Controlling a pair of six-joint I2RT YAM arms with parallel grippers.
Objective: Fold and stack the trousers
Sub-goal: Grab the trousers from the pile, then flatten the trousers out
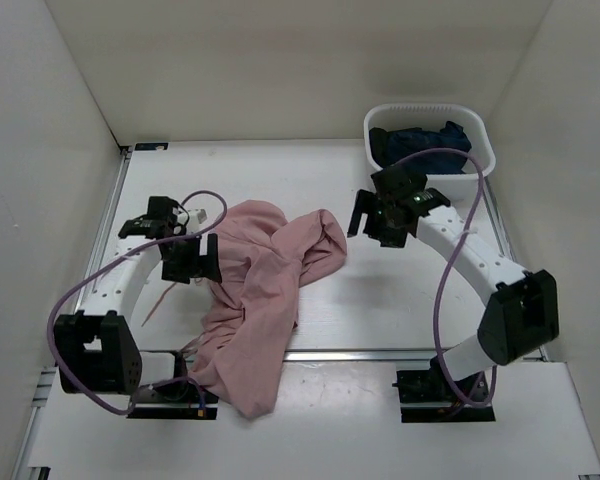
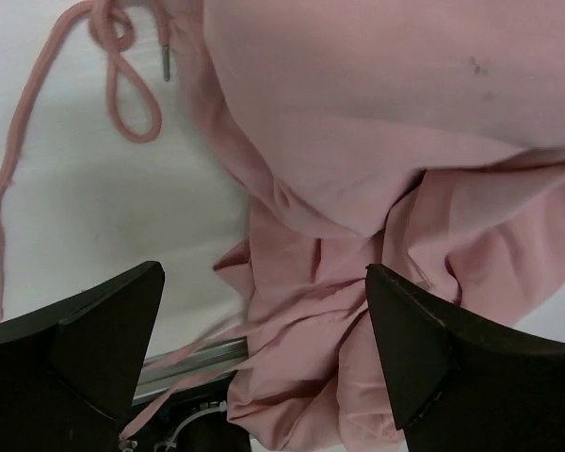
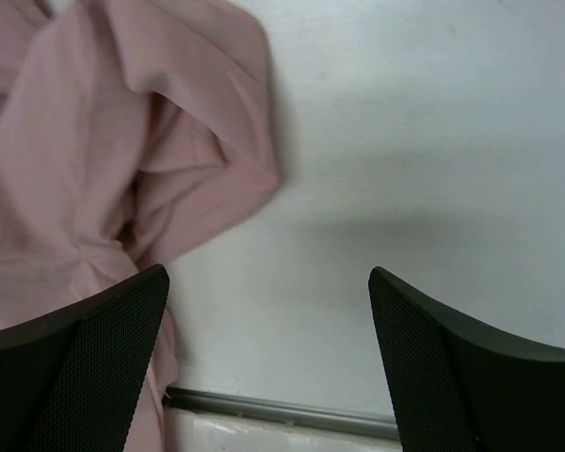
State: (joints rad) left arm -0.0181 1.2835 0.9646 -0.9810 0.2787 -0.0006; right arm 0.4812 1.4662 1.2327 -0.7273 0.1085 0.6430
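Pink fabric: one pair of trousers [image 1: 265, 300] is lying crumpled at centre-left of the top view, its lower end crossing the table's [image 1: 400, 300] near edge. One drawstring [image 2: 122, 89] is looping at the upper left of the left wrist view. Left gripper [image 1: 192, 262] is hovering at the heap's left edge, fingers wide apart, gripping nothing. Right gripper [image 1: 377, 225] is hovering just right of the heap, fingers apart over bare table. One white basket [image 1: 480, 140], upper right, is holding one dark blue garment [image 1: 425, 140].

Trousers [image 1: 262, 295] dusty pink, plain; basket [image 1: 430, 108] white; garment inside [image 1: 425, 140] dark blue; table [image 1: 380, 290] white; right arm [image 1: 470, 250] white, black joints
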